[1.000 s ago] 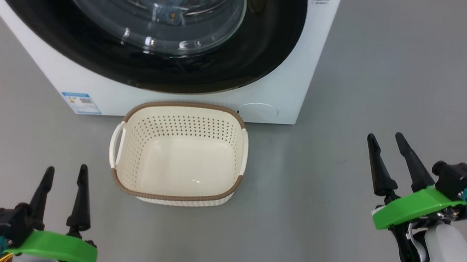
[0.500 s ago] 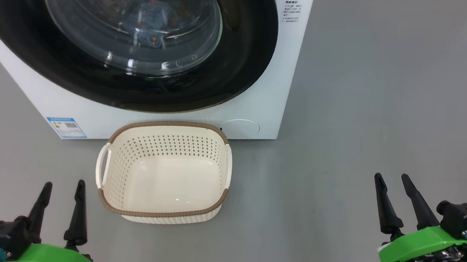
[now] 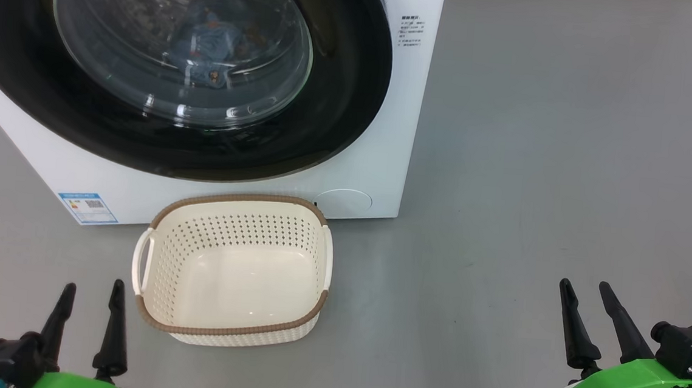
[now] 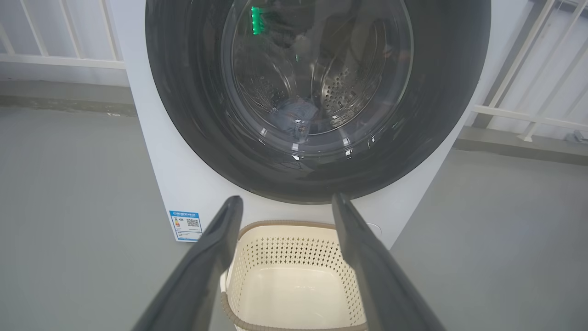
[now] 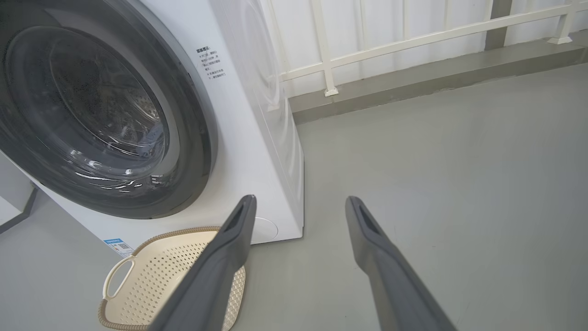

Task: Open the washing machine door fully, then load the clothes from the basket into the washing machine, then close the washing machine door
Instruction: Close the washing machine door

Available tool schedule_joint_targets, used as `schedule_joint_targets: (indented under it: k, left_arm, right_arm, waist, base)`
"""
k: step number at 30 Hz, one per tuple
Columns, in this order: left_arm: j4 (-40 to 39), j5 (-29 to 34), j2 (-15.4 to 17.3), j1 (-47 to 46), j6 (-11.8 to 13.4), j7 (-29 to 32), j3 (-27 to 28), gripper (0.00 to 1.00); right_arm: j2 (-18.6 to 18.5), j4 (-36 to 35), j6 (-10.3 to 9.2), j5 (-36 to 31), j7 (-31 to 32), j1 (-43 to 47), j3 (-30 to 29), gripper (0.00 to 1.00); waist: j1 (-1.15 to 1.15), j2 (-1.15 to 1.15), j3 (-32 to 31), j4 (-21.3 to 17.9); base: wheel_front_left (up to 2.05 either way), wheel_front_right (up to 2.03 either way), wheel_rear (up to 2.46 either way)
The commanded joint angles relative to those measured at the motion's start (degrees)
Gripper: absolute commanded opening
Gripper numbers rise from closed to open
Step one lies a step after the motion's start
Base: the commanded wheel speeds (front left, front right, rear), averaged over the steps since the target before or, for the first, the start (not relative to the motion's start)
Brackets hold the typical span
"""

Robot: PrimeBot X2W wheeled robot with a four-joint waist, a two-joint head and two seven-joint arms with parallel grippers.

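Door: washing machine door (image 3: 340, 96) shut.
Load: clothes (image 3: 210, 44) inside, behind glass; basket (image 3: 227, 234) empty.
Tools: left gripper (image 3: 93, 286), right gripper (image 3: 585, 285) parted, empty.
Change: camera view drawn back; task seemingly done.

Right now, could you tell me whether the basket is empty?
Empty: the basket shows a bare floor; the clothes lie behind the washing machine door.

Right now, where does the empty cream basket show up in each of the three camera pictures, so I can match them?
Head view: the basket sits lower centre-left, in front of the washing machine.
Left wrist view: basket at bottom centre.
Right wrist view: basket in the lower left corner.
Shared landmark: the blue label sticker on the machine's base, close to the basket.
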Motion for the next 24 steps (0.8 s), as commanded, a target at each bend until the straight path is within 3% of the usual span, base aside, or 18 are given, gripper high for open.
schedule_joint_targets:
  k: [1,24]
  left_arm:
    - [-1.1,-0.2,1.5,-0.2,-0.1,-0.4,2.0,1.00]
    - [-1.5,-0.5,1.2,0.5,-0.1,-0.4,1.8,1.00]
  right_arm:
    - [-0.3,-1.6,-0.33,-0.6,-0.3,0.8,1.0,1.00]
    - [-0.2,-2.2,-0.33,-0.8,-0.3,1.2,0.4,1.00]
  waist:
    - [0.00,0.00,-0.3,-0.2]
    - [0.00,0.00,-0.5,0.2]
  base:
    - [0.00,0.00,0.00]
    - [0.00,0.00,0.00]
